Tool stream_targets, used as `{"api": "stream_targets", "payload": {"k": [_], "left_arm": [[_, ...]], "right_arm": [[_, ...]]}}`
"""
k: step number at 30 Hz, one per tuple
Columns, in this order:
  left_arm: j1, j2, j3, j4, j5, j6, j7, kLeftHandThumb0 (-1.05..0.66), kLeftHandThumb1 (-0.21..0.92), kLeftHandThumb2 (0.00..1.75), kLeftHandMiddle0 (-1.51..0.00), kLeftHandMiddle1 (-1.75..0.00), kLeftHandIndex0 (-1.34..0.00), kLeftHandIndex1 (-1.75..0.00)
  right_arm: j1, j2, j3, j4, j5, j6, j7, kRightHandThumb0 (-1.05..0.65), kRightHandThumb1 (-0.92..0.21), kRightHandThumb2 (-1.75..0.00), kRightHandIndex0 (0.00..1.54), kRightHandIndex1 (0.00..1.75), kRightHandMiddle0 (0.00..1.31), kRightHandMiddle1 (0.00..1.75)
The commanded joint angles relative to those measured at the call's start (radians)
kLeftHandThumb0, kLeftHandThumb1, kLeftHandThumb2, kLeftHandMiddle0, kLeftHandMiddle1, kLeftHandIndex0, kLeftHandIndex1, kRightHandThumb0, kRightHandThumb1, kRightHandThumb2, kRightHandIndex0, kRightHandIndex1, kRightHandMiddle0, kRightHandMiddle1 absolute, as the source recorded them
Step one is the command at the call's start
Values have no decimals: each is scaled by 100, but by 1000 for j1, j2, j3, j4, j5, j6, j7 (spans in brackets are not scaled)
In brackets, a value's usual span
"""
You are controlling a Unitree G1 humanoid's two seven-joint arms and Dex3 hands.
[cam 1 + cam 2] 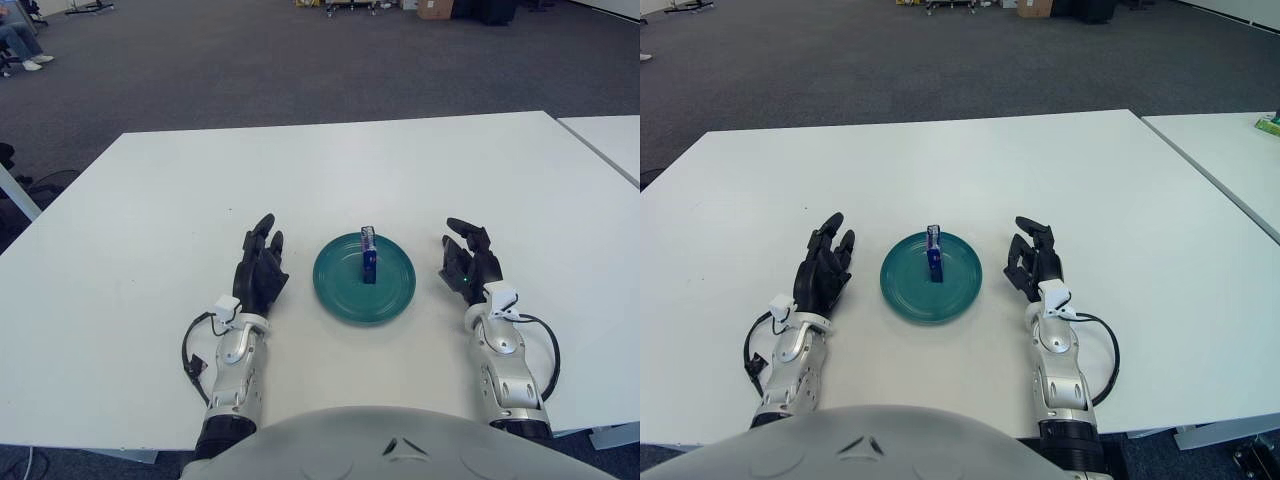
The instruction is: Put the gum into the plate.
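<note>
The gum pack (370, 254) stands upright inside the green plate (340, 292), a little behind the plate's centre, with its long axis vertical. It touches no hand. Judged from this, the placing is done and nothing remains to be carried.

The plate lies on the white table (150, 200) between the two hands. The left hand (260, 272) is just beside the left rim of the plate; the right hand (468, 263) is near the right rim, with a small gap of bare table between them. From the left hand the gum lies to the right and slightly forward; from the right hand it lies to the left, at about the same depth. The left hand appears about as close to the plate as the right one.

Both hands are empty. The left hand's fingers are extended forward and relaxed, the palm facing down, low over the table. The right hand's fingers are loosely bent and apart, grasping nothing. Both forearms point forward from the robot's body, almost parallel to each other. Probably the only move left is to draw the arms back.
</note>
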Motion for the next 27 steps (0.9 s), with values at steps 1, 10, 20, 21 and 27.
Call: {"api": "stream_targets", "payload": {"k": [1, 10, 20, 21, 27], "left_arm": [[67, -24, -13, -9, 19, 60, 28, -105, 92, 95, -58, -13, -30, -106], [96, -23, -5, -51, 47, 80, 79, -101, 92, 92, -61, -41, -42, -113], [93, -11, -5, -55, 17, 73, 39, -97, 92, 91, -55, -58, -43, -114], [93, -9, -7, -55, 18, 68, 35, -97, 92, 91, -55, -59, -42, -114], [95, -6, -12, -57, 31, 49, 24, -96, 92, 91, -54, -56, -42, -111]], "right_arm": [[14, 12, 8, 54, -1, 52, 4, -65, -92, -87, 49, 3, 0, 91], [6, 17, 8, 65, 5, 43, 7, -64, -92, -86, 49, 3, 1, 91], [7, 17, 10, 59, 4, 51, 10, -63, -92, -87, 47, 1, 0, 87], [8, 17, 11, 58, 4, 52, 10, -63, -92, -87, 46, 1, 0, 87], [11, 13, 14, 53, 5, 47, 19, -62, -92, -88, 40, 0, 0, 78]]}}
